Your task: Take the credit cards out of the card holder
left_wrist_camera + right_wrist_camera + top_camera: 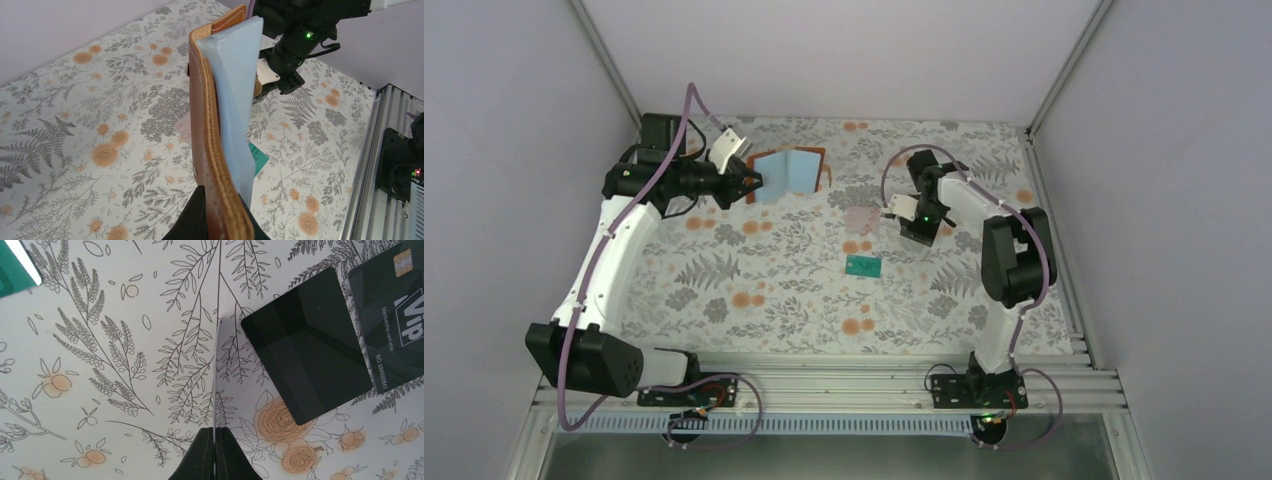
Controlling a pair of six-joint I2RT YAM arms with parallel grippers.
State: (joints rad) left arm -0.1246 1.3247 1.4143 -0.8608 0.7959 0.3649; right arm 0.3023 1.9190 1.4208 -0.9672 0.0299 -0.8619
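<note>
My left gripper (749, 187) (220, 220) is shut on one edge of the card holder (789, 170) (220, 125). The holder is rust-brown outside and spread open, its pale blue inside facing the top camera. My right gripper (887, 210) (215, 432) is shut on a card (861, 218) (184, 129), which the right wrist view shows only as a thin edge-on line. The teal card (862, 266) (258, 159) (15, 262) lies flat on the table. The black card (395, 315) with white marks lies on the table to the right of my right gripper.
A plain glossy black rectangle (305, 350) lies against the black card. The floral tablecloth (754, 290) covers the table, with white walls on three sides. A ribbed metal rail (844, 385) with both arm bases runs along the near edge.
</note>
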